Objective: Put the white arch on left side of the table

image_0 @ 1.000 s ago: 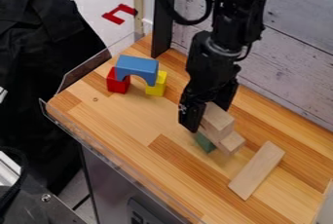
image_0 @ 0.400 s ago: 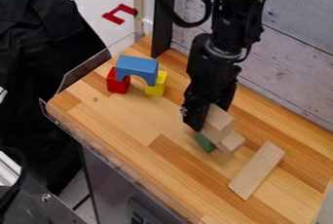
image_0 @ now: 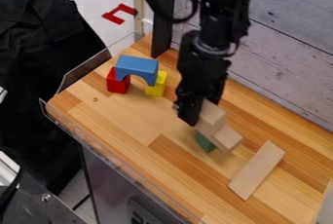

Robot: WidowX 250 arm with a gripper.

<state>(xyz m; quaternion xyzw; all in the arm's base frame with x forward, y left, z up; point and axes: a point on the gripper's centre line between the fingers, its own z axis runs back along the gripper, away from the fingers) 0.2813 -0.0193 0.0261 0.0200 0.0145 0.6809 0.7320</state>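
"Where's the white arch?"

"Perhaps the pale upper wooden block [image_0: 211, 117], right against the gripper [image_0: 191, 114] at its three o'clock; whether it's gripped, or the gripper open or closed, I can't tell."

"Changed?"

"Both have shifted slightly toward ten o'clock."

"Materials, clocked from the gripper?"

"Striped wooden tabletop [image_0: 139, 121]; flat pale plank [image_0: 257, 170], between four and five; smooth curved blue arch [image_0: 138, 66], near ten; angular green block [image_0: 205, 141], five."
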